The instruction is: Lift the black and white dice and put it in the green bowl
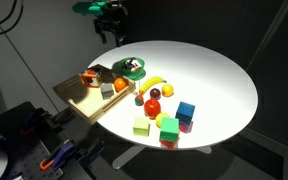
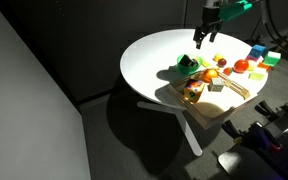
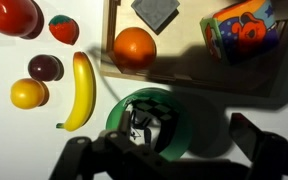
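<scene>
— Where do we stand?
— The banana [image 3: 79, 92] is left of our gripper [image 1: 108, 34]. The green bowl [image 3: 119, 110] is directly beneath it, with the dice [image 3: 141, 126] lying inside. The jaws are wide and empty.
— Then we rise straight up, no sideways drift near the rim.

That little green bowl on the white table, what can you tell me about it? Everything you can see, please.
The green bowl is small, round and bright green, and it looks like shiny plastic. It stands upright on the white table, close to the edge of the wooden tray. Whether the two touch cannot be told. A banana lies beside it. Inside sits a small black and white dice. The robot's fingers hang high above and do not touch it.
</scene>
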